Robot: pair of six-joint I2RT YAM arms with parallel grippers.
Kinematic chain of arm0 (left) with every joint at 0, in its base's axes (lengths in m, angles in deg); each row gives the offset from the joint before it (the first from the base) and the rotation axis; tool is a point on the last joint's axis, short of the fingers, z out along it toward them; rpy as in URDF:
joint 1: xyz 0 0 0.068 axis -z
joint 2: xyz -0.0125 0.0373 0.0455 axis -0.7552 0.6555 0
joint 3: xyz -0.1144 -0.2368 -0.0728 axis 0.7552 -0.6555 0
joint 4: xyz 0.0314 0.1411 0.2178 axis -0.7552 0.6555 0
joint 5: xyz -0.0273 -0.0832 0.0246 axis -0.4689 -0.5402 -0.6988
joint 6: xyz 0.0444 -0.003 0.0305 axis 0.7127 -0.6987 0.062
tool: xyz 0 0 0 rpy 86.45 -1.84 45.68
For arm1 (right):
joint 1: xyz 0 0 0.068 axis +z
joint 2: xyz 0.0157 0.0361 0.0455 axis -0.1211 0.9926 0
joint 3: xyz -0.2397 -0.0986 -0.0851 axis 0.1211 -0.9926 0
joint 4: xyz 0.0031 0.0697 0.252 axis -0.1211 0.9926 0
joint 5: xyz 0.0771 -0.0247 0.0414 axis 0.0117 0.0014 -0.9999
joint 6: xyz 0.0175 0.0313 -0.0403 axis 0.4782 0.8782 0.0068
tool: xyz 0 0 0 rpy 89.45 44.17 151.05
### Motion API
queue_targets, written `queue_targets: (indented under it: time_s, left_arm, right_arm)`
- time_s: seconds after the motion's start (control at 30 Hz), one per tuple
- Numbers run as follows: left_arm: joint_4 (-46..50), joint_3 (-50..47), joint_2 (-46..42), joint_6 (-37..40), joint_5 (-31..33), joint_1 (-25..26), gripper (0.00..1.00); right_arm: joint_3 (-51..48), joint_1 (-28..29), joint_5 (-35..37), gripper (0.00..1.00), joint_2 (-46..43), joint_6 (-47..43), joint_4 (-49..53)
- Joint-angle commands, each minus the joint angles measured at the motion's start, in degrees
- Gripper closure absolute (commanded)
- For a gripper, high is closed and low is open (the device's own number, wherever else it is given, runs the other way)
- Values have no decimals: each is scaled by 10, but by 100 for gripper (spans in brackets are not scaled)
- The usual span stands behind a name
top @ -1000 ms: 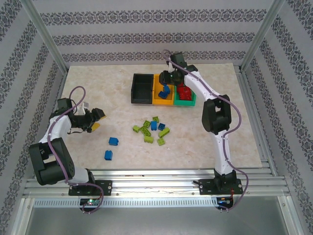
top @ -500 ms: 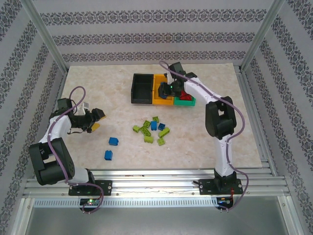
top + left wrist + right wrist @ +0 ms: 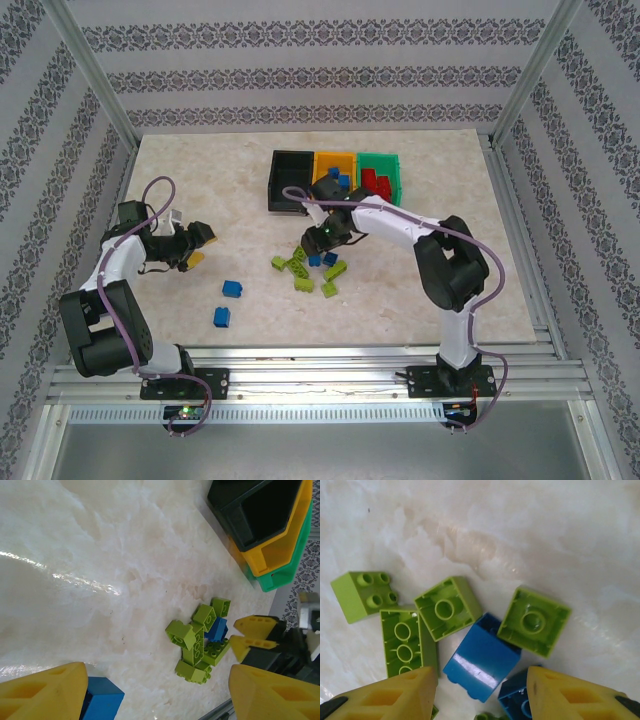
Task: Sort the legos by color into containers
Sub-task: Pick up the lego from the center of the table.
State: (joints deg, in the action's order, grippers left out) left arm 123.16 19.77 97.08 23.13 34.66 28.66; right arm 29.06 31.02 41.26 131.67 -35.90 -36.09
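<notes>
Top external: marble tabletop (image 3: 200,170) w/ patterned walls (image 3: 300,80); L end effector (image 3: 198,246), R end effector (image 3: 316,244) released.

**Hidden and cropped**

In your left wrist view, a blue brick (image 3: 102,697) sits half behind a finger (image 3: 42,692) and runs off the bottom edge; the bins (image 3: 276,554) are cropped at the corner. From above, the right end effector (image 3: 316,243) covers part of the lego pile (image 3: 302,284).

Legos (image 3: 447,607) lime and blue (some seemingly red); bins (image 3: 274,185) black, orange-yellow, green.
</notes>
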Motion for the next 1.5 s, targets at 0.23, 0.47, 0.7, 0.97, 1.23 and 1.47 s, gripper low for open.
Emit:
queue_targets:
  time_s: [0.23,0.47,0.7,0.97,1.23,1.47]
  left_arm:
    - [15,9,-2,14,-5,-8,25]
    - [15,12,-2,14,-6,-8,25]
    - [14,11,-2,14,-8,-8,25]
    - [14,11,-4,14,-8,-8,25]
    - [14,10,-4,13,-9,-8,25]
    - [14,10,-6,14,-11,-8,25]
  right_arm:
    - [-21,47,86,48,3,115,-20]
    - [-28,56,122,48,2,137,-8]
    - [-28,63,135,48,-7,144,-9]
    - [-28,64,134,47,2,147,-8]
    - [-13,64,127,49,37,154,-21]
    - [-9,63,128,67,35,151,-22]
